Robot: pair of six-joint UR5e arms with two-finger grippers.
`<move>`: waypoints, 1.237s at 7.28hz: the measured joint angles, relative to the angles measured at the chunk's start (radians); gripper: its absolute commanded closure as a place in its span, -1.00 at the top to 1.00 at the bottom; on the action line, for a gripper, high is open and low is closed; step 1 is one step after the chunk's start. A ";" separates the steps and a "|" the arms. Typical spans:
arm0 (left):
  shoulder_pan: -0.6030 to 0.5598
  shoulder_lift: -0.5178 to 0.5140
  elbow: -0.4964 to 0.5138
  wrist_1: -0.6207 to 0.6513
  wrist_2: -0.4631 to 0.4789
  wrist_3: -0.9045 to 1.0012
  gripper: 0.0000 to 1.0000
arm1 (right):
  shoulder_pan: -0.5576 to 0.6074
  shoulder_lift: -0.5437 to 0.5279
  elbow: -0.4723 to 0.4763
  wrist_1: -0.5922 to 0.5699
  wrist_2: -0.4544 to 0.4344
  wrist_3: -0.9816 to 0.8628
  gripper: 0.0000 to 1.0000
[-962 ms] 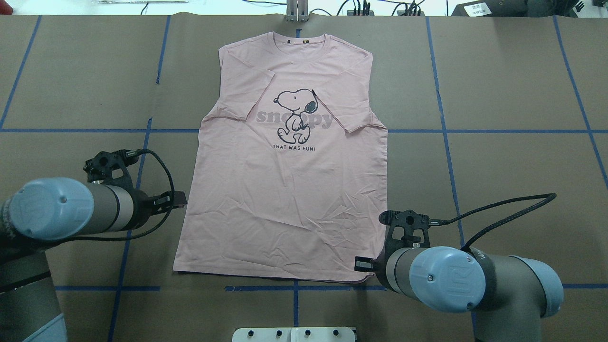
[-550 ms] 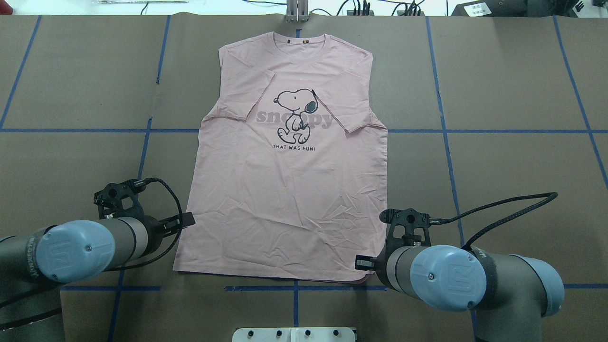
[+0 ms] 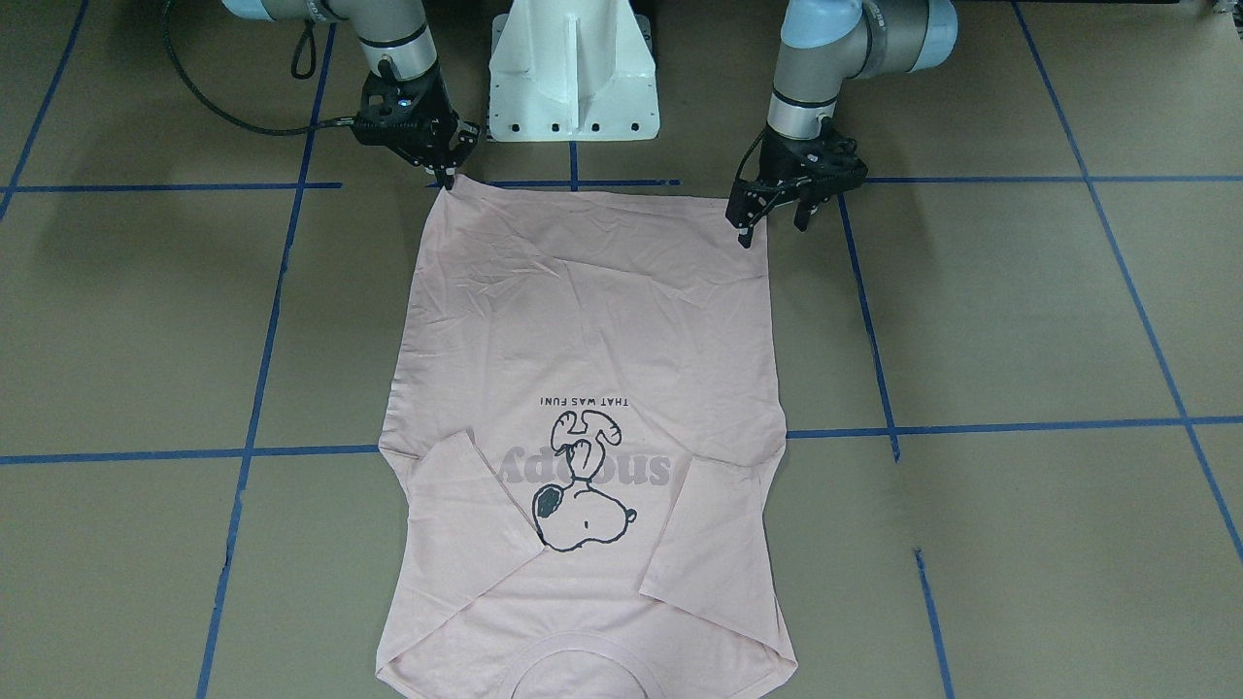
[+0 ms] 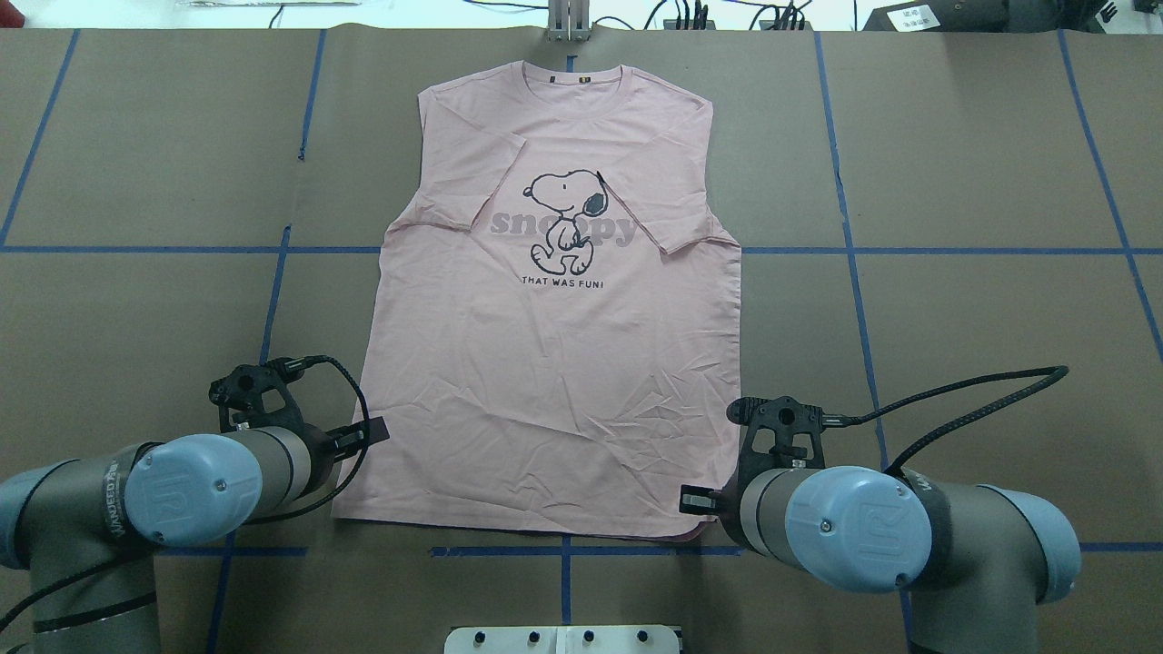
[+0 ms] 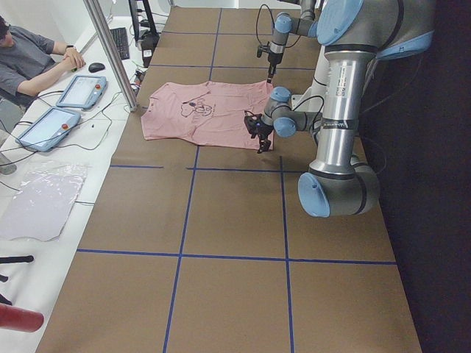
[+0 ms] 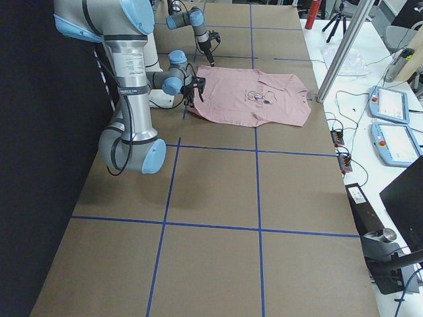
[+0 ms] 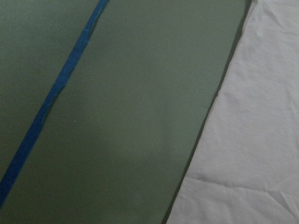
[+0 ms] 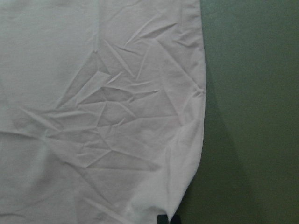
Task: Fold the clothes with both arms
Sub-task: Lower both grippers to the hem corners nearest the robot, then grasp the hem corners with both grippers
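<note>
The pale pink T-shirt [image 4: 554, 363] lies flat and print up, sleeves folded inward, collar far from me and hem near my base. In the front-facing view my left gripper [image 3: 774, 223] hangs open just outside the hem's corner, one finger over the shirt's edge, nothing between its fingers. The left wrist view holds only the T-shirt's side edge [image 7: 252, 140] and paper with a blue tape line. My right gripper [image 3: 447, 177] sits on the opposite hem corner, fingers drawn together on the fabric. The right wrist view shows that puckered T-shirt corner [image 8: 103, 116] with a dark fingertip [image 8: 162, 219] at it.
Brown paper with blue tape lines [image 4: 563, 550] covers the table. The white pedestal base [image 3: 573, 68] stands just behind the hem. A metal post [image 4: 568, 18] rises beyond the collar. A person [image 5: 29, 62] sits at a side desk with tablets [image 5: 77, 92].
My left arm has moved back toward the base along the shirt's left edge, nearing the hem corner. The right arm and the shirt have stayed put.
</note>
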 measured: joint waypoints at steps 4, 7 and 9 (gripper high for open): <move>0.057 0.004 -0.004 0.004 -0.003 -0.004 0.98 | 0.002 -0.001 0.005 -0.001 0.001 0.000 -1.00; 0.074 0.013 -0.009 0.005 -0.004 -0.004 0.87 | 0.002 0.000 0.006 0.000 0.002 0.000 -1.00; 0.087 0.014 -0.010 0.006 -0.005 -0.004 0.50 | 0.002 -0.001 0.006 0.000 0.002 0.000 -1.00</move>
